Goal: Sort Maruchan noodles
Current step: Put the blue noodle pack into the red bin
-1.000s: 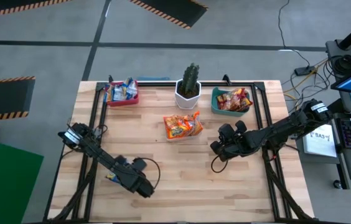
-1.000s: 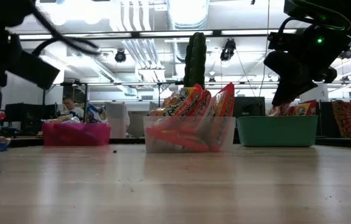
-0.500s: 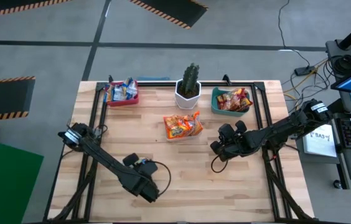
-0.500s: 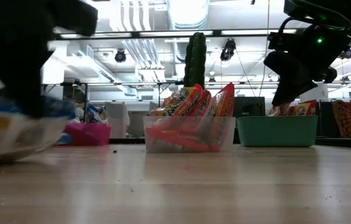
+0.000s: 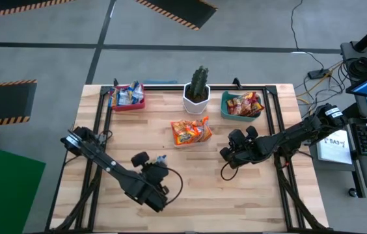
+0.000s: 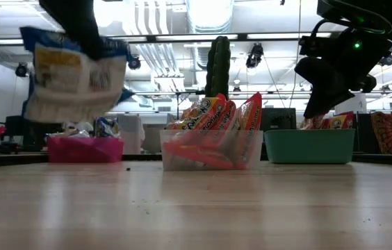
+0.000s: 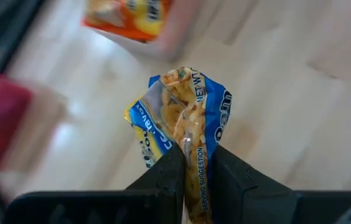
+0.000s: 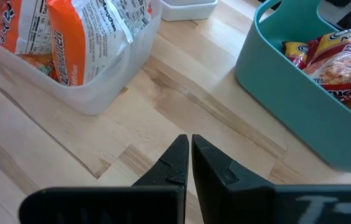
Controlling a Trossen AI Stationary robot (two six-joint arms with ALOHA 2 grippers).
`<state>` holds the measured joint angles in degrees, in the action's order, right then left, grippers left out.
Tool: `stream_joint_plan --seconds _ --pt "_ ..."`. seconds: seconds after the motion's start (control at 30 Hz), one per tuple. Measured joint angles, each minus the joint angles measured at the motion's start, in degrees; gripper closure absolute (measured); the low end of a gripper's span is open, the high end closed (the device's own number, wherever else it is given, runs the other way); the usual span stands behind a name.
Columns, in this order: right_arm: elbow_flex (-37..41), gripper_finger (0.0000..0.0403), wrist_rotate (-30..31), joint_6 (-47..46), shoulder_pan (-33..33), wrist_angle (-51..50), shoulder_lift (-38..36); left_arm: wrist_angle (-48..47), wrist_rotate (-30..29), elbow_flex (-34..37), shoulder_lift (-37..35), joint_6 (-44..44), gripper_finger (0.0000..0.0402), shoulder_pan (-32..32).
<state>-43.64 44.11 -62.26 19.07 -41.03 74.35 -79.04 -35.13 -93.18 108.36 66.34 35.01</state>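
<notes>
Mostly sorted, by my read. I hold one blue-and-yellow packet pinched in my left gripper, lifted clear of the table at about 7 o'clock. Its likely home: red bin, 11 o'clock, with blue-and-yellow packets I cannot count. Clear bin, centre: orange packets, at least three. Teal bin, 1 o'clock: red-orange packets, number unclear. My right gripper waits at 3 o'clock, fingers nearly together, empty. Loose packets on the table: none seen.
</notes>
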Motion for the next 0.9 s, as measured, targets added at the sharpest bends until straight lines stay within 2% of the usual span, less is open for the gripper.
stream_joint_plan --seconds 0.2,0.3,0.47,0.7,0.9 --pt "0.00 0.0394 -0.01 0.28 0.00 0.01 0.00 -11.03 -0.97 -3.87 -0.04 -3.55 0.0364 -1.21" --pt "0.00 0.0394 0.01 0.31 0.00 0.02 0.00 -10.98 -0.80 -3.74 -0.74 -10.73 0.0364 -2.44" --pt "0.00 0.0394 0.01 0.31 0.00 0.21 0.00 -10.91 -2.59 -3.20 -0.83 -15.68 0.0364 -6.05" --pt "0.00 0.0394 -0.03 0.32 0.00 0.37 0.00 -10.95 -4.60 -3.07 -2.91 -18.61 0.0364 -13.01" --pt "0.00 0.0394 -0.20 0.33 0.02 0.68 0.00 -10.98 -9.97 -2.47 -9.72 -19.38 0.0364 -20.29"
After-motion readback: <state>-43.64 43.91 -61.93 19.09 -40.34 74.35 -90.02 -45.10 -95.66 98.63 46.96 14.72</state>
